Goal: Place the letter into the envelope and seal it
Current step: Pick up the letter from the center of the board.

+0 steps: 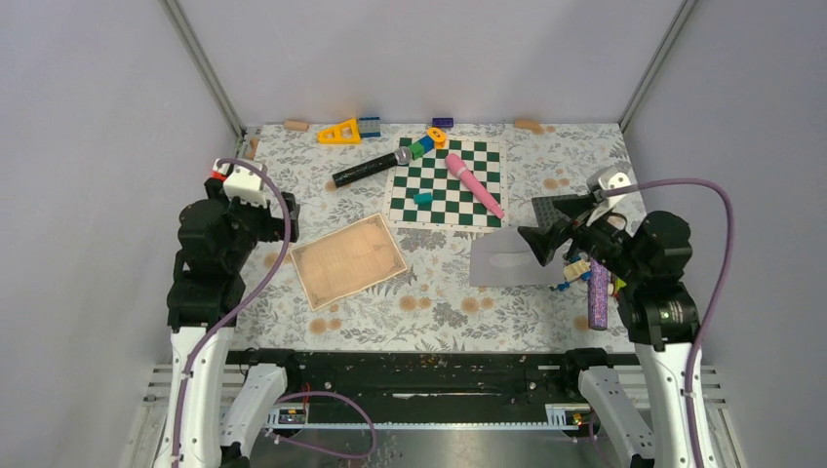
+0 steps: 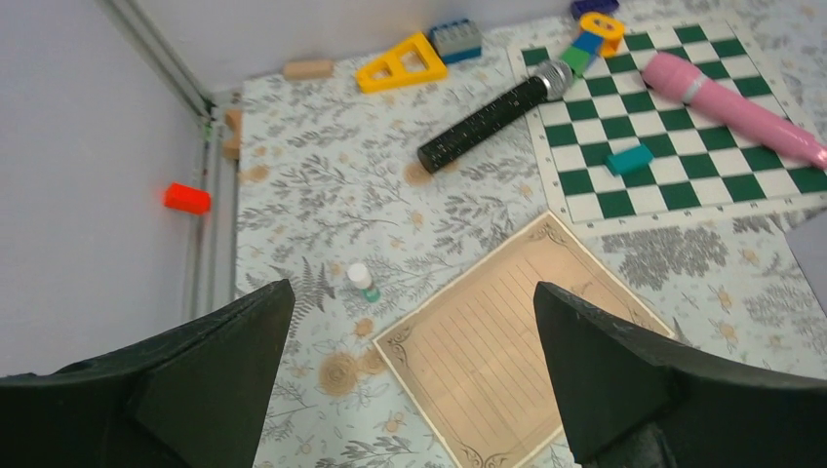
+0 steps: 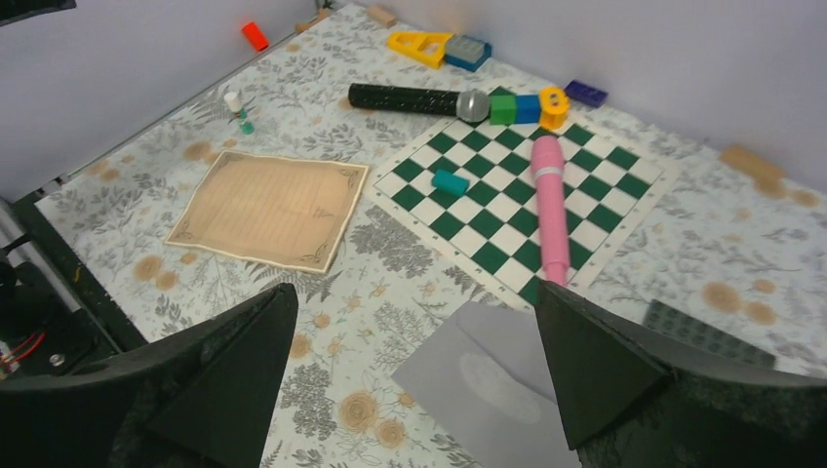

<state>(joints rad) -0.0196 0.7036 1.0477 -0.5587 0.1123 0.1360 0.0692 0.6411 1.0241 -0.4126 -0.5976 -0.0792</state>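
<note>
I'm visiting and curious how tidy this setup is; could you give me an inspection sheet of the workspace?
Surface: floral tablecloth, lying flat.
Job's things: letter flat, left of centre; envelope flat to its right, apart; letter not inside.
Clutter: chessboard bearing pink stick and teal block; black microphone; yellow triangle; purple tube.
Grippers: left gripper and right gripper both open, empty.
Cables: purple cable looping on each side.
Surroundings: grey walls on three sides.

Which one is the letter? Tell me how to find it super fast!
Find the green-and-white chessboard toward the back of the flowery table. Just off its near left corner, toward the robot, the letter lies flat by itself. It is tan with ruled lines and a curly dark border, unlike the plain grey envelope off to its right.
</note>
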